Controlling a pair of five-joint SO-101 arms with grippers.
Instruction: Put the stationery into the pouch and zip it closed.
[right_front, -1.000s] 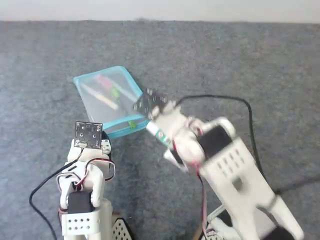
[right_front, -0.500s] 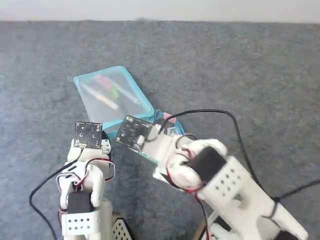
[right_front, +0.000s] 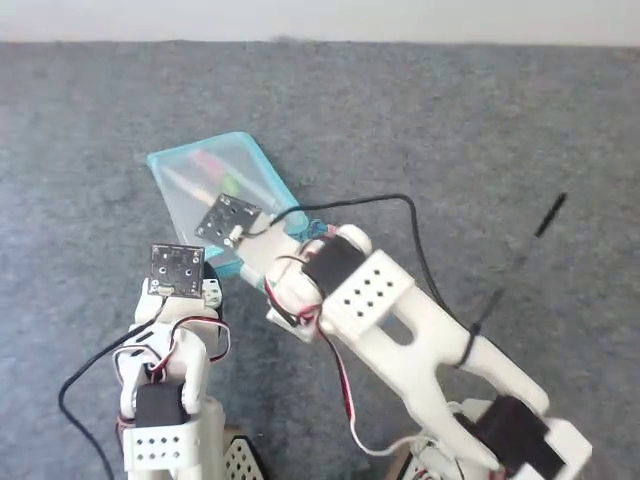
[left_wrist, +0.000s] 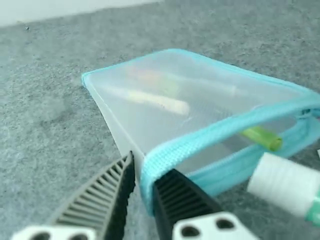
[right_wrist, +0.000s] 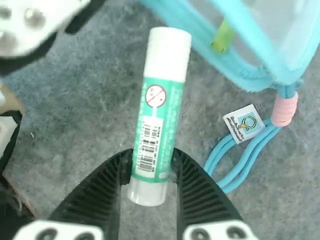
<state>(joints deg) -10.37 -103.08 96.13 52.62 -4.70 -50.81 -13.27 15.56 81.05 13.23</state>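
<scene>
Now: my right jaws clamp the glue stick, long axis toward the pouch, far end beside its mouth; left jaws pinch its rim.

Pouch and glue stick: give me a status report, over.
Left claw shut on the pouch rim. Right claw shut on the glue stick, far end near the open mouth, not yet inside. Green pen lies at the mouth.

Translucent teal-edged pouch unzipped, pens inside; green glue stick just outside mouth.
</scene>
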